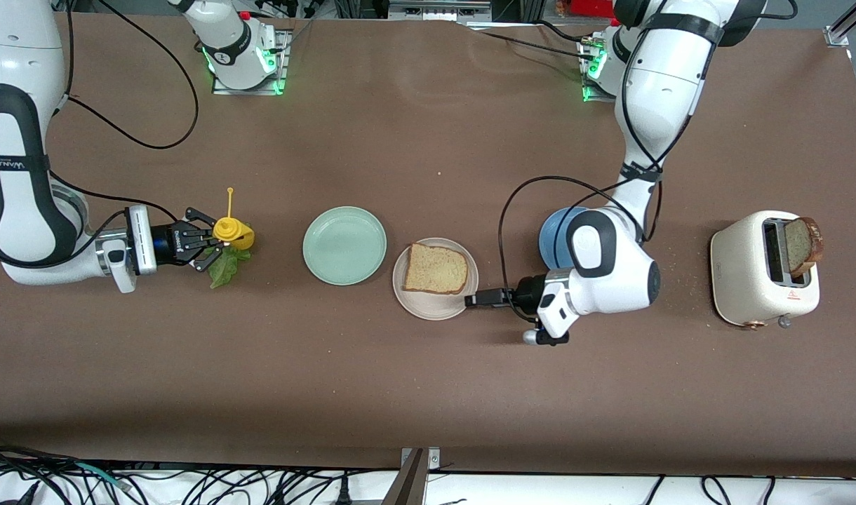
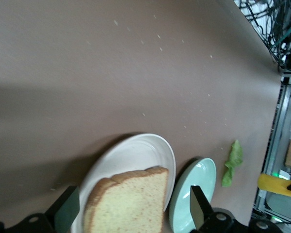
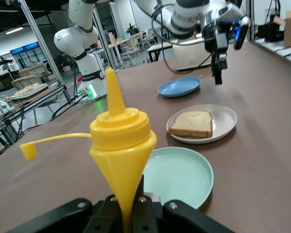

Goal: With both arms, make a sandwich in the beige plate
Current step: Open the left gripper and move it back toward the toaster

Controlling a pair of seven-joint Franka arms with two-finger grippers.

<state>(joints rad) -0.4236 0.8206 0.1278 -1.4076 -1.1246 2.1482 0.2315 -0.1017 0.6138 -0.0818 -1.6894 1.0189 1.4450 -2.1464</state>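
Note:
The beige plate [image 1: 463, 291] holds one slice of tan bread [image 1: 436, 268], flat and uncovered. My left gripper [image 1: 480, 299] hangs open over the plate's rim toward the left arm's end. In the left wrist view its fingers [image 2: 68, 211] stand either side of the bread [image 2: 131, 204], clear of it. My right gripper [image 1: 203, 245] is shut on a yellow squeeze bottle [image 1: 233, 231] toward the right arm's end of the table. A green lettuce leaf [image 1: 226, 266] lies on the table just under that bottle. A second bread slice [image 1: 803, 245] stands in the toaster [image 1: 751, 280].
A mint green plate [image 1: 344, 245] sits between the bottle and the beige plate. A blue plate [image 1: 551, 231] is partly hidden by the left arm. The bottle's cap [image 3: 28, 151] dangles open on its strap. Cables cross the table near both bases.

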